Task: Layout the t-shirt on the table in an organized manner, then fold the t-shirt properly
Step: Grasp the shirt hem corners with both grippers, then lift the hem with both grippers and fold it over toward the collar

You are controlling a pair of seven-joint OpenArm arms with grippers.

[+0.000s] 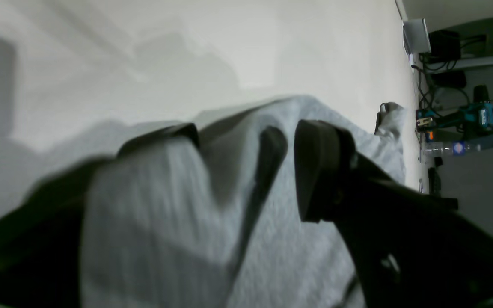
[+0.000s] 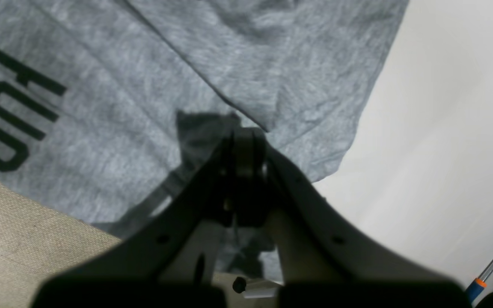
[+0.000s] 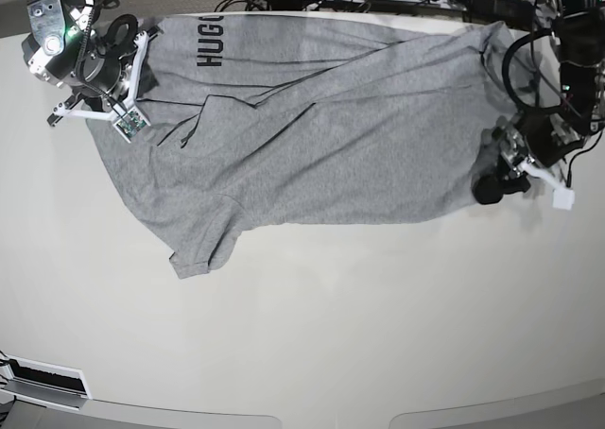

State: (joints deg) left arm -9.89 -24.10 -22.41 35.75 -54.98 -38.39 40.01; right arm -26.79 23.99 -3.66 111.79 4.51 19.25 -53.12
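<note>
At the upper left of the base view the right gripper (image 3: pixel 142 65) hovers above the shirt (image 3: pixel 321 127), at the edge by the lettering. In its own wrist view the jaws are pressed together with the grey cloth lying flat below their tips, so it is not pinching that edge.

The shirt lies spread across the upper half of the table (image 3: pixel 312 334), running from upper left to upper right, mostly flat but with long diagonal creases and one sleeve (image 3: pixel 203 245) sticking out toward lower left. Black block letters near the top edge read "HUGO" in the base view; the right wrist view shows only "HUG" before the frame cuts them off.

At the right edge of the base view the left gripper (image 3: pixel 496 169) rests at the shirt's far edge. The left wrist view shows its jaws standing wide, with grey cloth humped between and draped over the fingers (image 1: pixel 319 171); nothing is clamped. Laying out looks nearly done, with no fold begun.
</note>
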